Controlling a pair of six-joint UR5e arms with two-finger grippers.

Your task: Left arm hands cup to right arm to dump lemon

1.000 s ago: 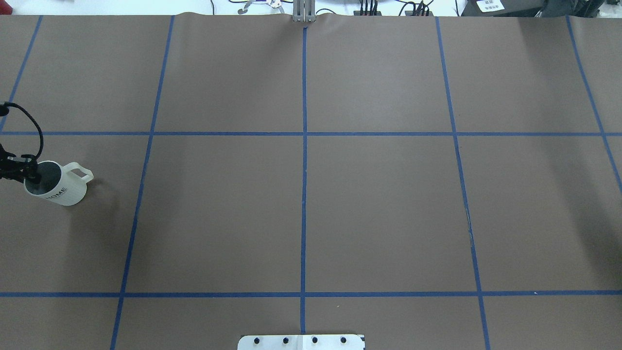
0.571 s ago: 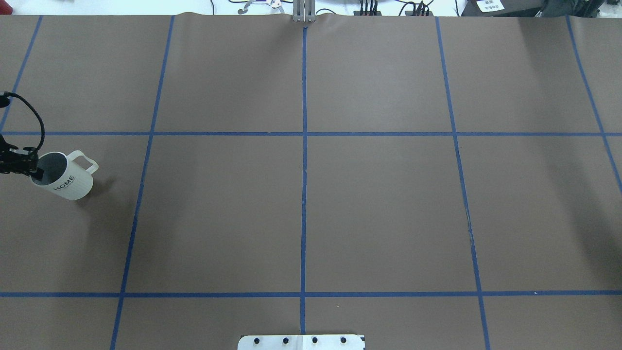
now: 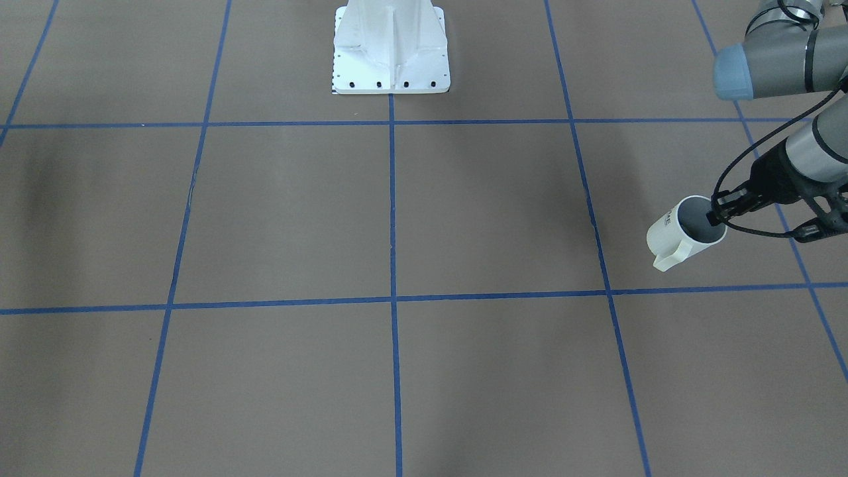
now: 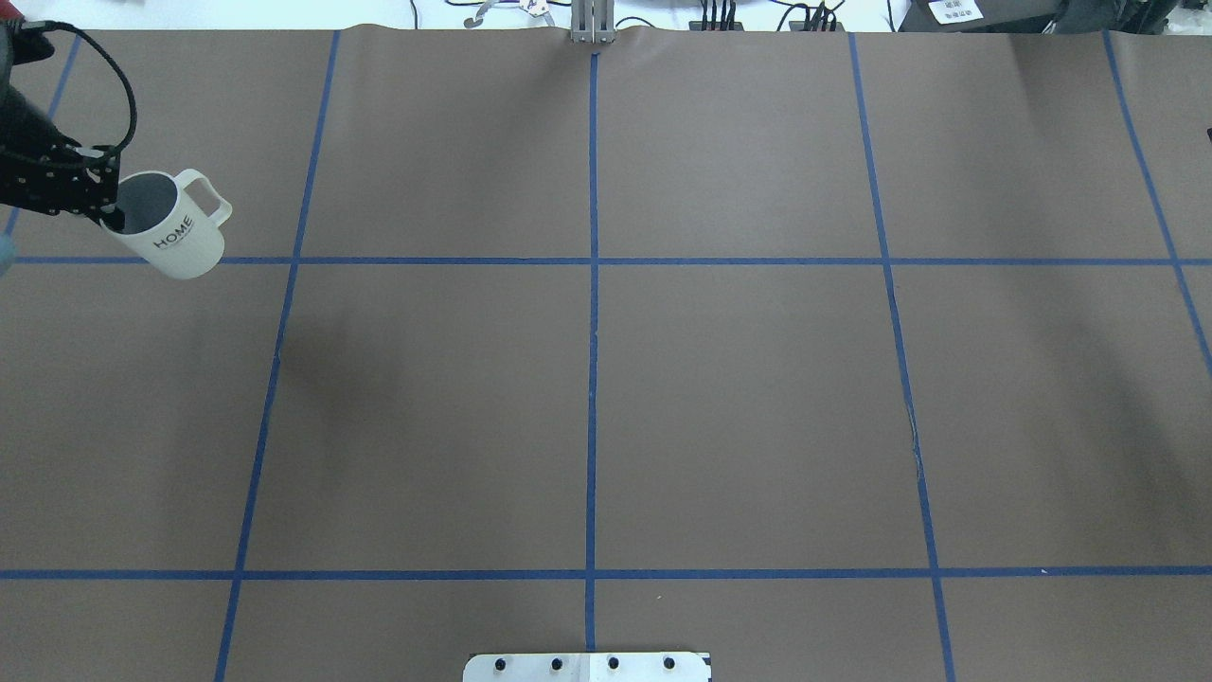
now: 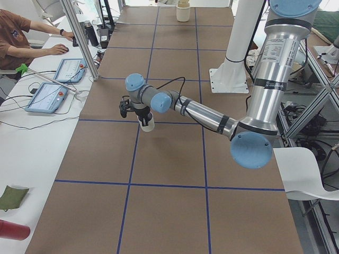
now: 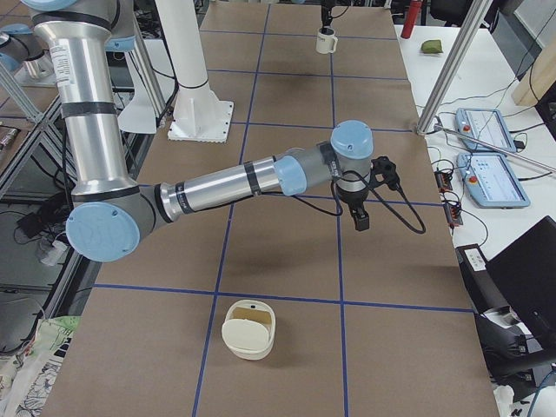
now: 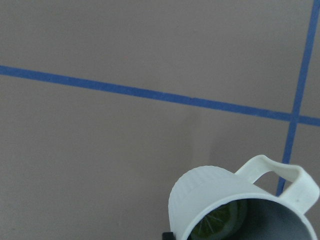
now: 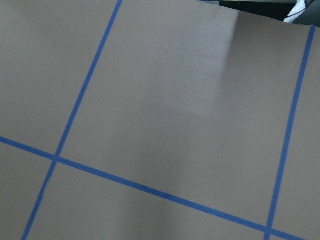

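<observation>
Left gripper: closed on the rim of the cup, with one finger reaching into the mouth. The cup is carried tilted and clear of the table, and its shadow falls well apart from it in the overhead view. It hangs over the table's left end, nearer the operators' edge than the robot's. Its loop handle faces away from the gripper, and the word "HOME" shows on the wall. The left wrist view looks over the white wall into the mouth, where the lemon lies against the greyish inside.

Right gripper: it points down above the table's right half, near the operators' edge, with a black cable looped beside it. Only the right side view shows it, so whether its fingers are apart or together cannot be told.

Between the two grippers stretches the brown table surface, crossed by a grid of blue tape. The white base plate stands at the middle of the robot's edge. A cream container sits on the table towards its right end, well apart from the right gripper.

Off the table, along the operators' edge:
- control tablets
- a seated person
- a red bottle
- a small green object
</observation>
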